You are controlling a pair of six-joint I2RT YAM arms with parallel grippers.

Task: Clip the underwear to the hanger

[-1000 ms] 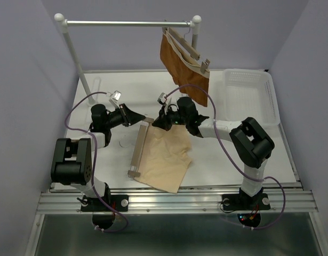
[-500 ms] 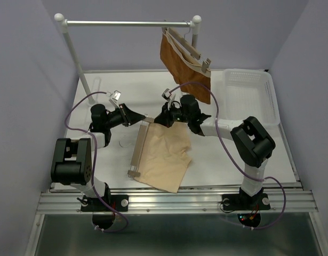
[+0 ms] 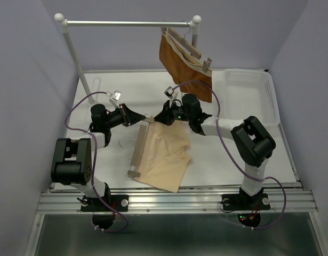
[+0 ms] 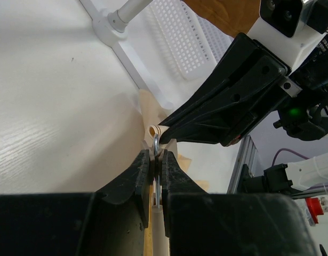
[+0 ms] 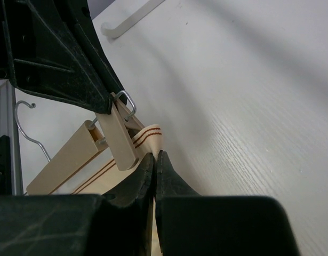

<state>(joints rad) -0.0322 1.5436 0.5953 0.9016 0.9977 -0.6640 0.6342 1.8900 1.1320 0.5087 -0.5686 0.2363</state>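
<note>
Since a second ago, my right gripper has shifted away from the arm bases. It is pinched shut on the waistband corner of the underwear. The clip sits just beyond its fingertips. My left gripper hasn't budged and is clamped on that clip at the end of the hanger. The corner looks to be inside the clip's mouth, so letting go now should close the clip on the cloth.
</note>
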